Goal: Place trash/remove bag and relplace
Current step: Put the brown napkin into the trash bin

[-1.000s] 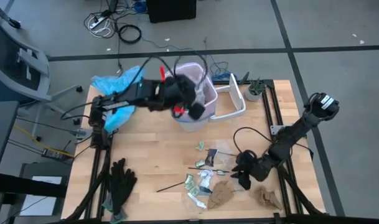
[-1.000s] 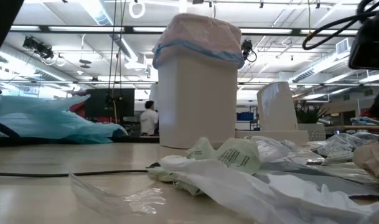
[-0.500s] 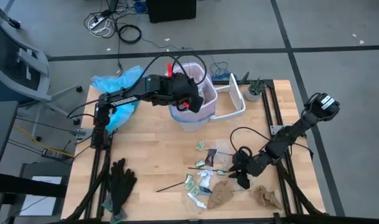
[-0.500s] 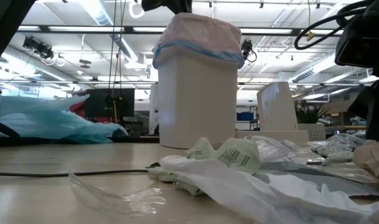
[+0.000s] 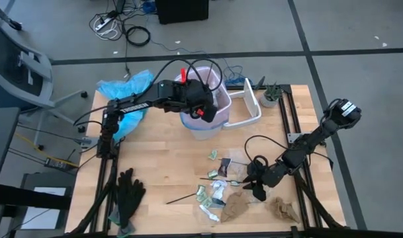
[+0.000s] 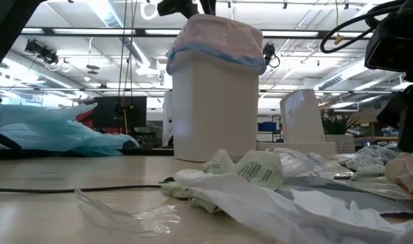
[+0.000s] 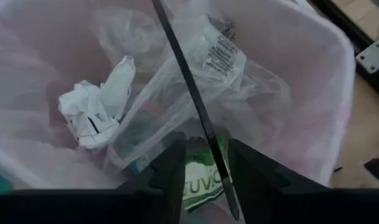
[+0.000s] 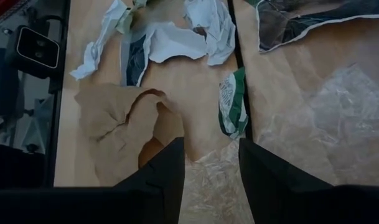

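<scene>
Left tool (image 7: 201, 171) has swung over the bag (image 7: 313, 74), slightly open and empty; right tool (image 8: 211, 165) open over trash (image 8: 233, 102) near the worktop's (image 5: 155, 165) front-right corner, so drop straight down.

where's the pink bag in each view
High view: the bag lines the white bin at the table's far middle, under the left claw.
Low view: it folds over the bin's rim, top centre.
Left wrist view: its inner wall fills the picture, holding scraps.
Right wrist view: not in it; only table litter.
Shared landmark: the white bin, though the wrist views do not show it.
</scene>
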You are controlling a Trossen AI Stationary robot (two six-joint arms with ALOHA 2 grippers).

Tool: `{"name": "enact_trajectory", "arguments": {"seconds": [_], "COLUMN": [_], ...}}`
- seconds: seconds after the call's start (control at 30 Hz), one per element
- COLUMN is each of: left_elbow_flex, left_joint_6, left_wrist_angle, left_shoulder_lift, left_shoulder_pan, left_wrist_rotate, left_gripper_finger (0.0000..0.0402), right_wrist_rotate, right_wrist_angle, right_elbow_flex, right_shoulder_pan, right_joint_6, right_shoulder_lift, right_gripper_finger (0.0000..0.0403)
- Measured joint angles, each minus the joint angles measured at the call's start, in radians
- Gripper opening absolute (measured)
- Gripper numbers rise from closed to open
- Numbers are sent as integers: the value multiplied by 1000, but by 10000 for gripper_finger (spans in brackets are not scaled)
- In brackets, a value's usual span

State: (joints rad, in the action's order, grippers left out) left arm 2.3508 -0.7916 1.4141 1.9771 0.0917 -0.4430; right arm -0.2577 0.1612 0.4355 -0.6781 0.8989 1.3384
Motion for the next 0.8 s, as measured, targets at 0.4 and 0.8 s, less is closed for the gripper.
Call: {"name": "enact_trajectory", "arguments": {"seconds": [0.4,0.8], "left_elbow_flex": [2,1], "left_joint_6": [3,121], "left_wrist_angle": [100,123], "left_shoulder_lift": [-82,-93], "left_shoulder_pan": [-33,-270], "left_wrist_rotate": [-167,-192], "left_gripper_finger": [133,133], "right_wrist_rotate": [-9,-54], "right_wrist_angle": [0,8], "right_elbow_flex": [0,0], "right_shoulder_pan": [2,7], "right_joint_6": [16,90], "right_shoulder_lift": [0,0], "right_gripper_finger": [138,139]}}
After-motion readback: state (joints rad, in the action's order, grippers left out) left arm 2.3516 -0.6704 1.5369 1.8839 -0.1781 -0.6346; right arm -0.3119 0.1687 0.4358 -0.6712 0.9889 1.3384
